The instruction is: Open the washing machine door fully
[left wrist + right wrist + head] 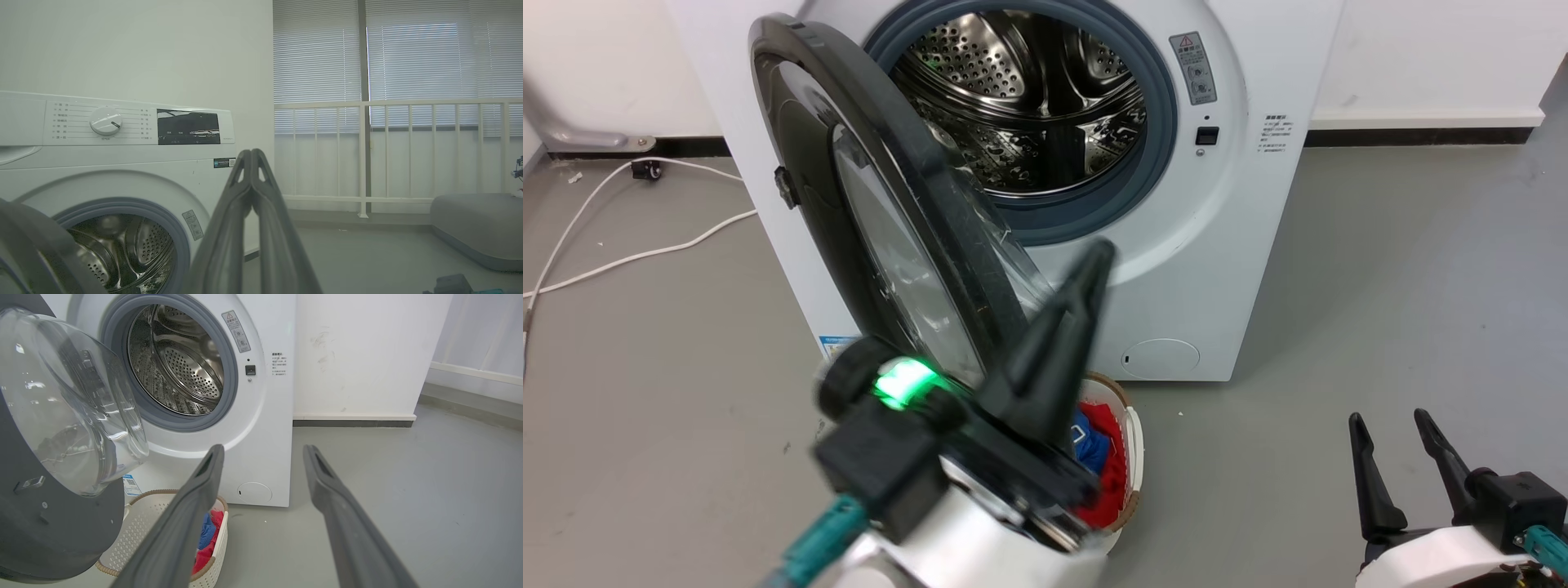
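Sitting on the floor (pixel 1380 269) at the foot of the washing machine (pixel 1217 245), beneath the open door, a white laundry basket (pixel 1134 445) holds red and blue clothes (pixel 1104 469). The steel drum (pixel 1029 90) lies exposed inside its grey rubber ring (pixel 1162 114). The washing machine door (pixel 800 147) stands out from the front at roughly a right angle, hinged on the head view's left.

The left end effector (pixel 1101 249) has its fingers pressed together on nothing. Its tips are raised before the door's inner rim, and I cannot tell whether they touch it. The right end effector (pixel 1388 418) is spread and empty, well above the floor and well apart from the machine.

The left wrist view adds the control panel's dial (pixel 105 121) and dark display (pixel 188 126), plus blinds (pixel 421 61) and a white railing (pixel 363 163). The right wrist view adds the door's glass bowl (pixel 69 408) and a blue label (pixel 130 482).
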`<state>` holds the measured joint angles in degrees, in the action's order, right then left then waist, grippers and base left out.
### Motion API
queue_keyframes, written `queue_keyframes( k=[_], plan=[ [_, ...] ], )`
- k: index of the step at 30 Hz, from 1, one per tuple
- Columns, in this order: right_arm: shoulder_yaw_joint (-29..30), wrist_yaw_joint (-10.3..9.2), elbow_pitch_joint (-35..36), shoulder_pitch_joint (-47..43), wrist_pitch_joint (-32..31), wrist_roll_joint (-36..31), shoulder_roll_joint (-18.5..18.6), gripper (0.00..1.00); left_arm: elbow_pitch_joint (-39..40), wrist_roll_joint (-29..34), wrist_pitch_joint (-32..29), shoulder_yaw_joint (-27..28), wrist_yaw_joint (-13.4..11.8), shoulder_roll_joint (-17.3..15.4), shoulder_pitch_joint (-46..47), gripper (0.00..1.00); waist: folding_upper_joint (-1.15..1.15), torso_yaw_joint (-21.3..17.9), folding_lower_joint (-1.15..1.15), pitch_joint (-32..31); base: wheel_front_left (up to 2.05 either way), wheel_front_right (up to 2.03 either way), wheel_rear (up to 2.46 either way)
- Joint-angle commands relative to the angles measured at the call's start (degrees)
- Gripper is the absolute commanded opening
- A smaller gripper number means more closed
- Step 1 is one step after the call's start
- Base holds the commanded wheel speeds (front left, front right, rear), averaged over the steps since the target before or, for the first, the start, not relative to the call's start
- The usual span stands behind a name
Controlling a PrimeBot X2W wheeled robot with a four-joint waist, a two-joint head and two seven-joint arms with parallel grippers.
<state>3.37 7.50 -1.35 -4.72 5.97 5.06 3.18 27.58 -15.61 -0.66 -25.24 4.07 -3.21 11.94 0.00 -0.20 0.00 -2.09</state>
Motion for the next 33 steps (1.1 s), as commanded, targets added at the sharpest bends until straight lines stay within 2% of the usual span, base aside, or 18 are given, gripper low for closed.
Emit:
queue_keyframes(
  k=[1, 8, 13, 17, 24, 33],
  plan=[
    [0.1, -0.01, 0.0, 0.0, 0.1, 0.2, -0.3, 1.00, -0.2, -0.9, -1.0, -1.6, 0.6, 0.0, -1.2, 0.00, 0.00, 0.2, 0.00, 0.1, 0.00, 0.00, 0.00],
    [0.0, -0.01, -0.2, 0.2, 0.0, 0.5, -0.4, 1.00, -5.5, -5.9, -8.2, -11.4, 2.0, -0.7, -7.0, 0.00, 0.00, 0.4, 0.00, 0.5, 0.00, 0.00, 0.00],
    [-0.6, -0.01, -0.5, 0.7, 0.1, 0.4, -0.4, 1.00, -11.7, -7.0, -11.7, -14.1, 0.4, -1.1, -11.2, 0.00, 0.00, -0.1, 0.00, 0.8, 0.00, 0.00, 0.00],
    [-0.7, -0.01, -0.8, 0.8, 0.2, 0.7, -0.4, 1.00, -17.0, -5.7, -12.1, -13.4, -1.3, -1.9, -11.8, 0.00, 0.00, -0.5, 0.00, 1.0, 0.00, 0.00, 0.00],
    [-0.8, -0.01, -1.5, 1.0, 0.3, 1.2, -0.4, 1.00, -24.3, -4.1, -7.3, -9.2, -5.3, -1.6, -9.5, 0.00, 0.00, -1.6, 0.00, 1.1, 0.00, 0.00, 0.00],
    [-0.9, -0.01, -2.4, 1.0, 0.4, 2.3, -0.4, 1.00, -31.1, -5.6, -1.0, -5.3, -9.6, -0.5, -7.1, 0.00, 0.00, -2.3, 0.00, 1.0, 0.00, 0.00, 0.00]
  ],
)
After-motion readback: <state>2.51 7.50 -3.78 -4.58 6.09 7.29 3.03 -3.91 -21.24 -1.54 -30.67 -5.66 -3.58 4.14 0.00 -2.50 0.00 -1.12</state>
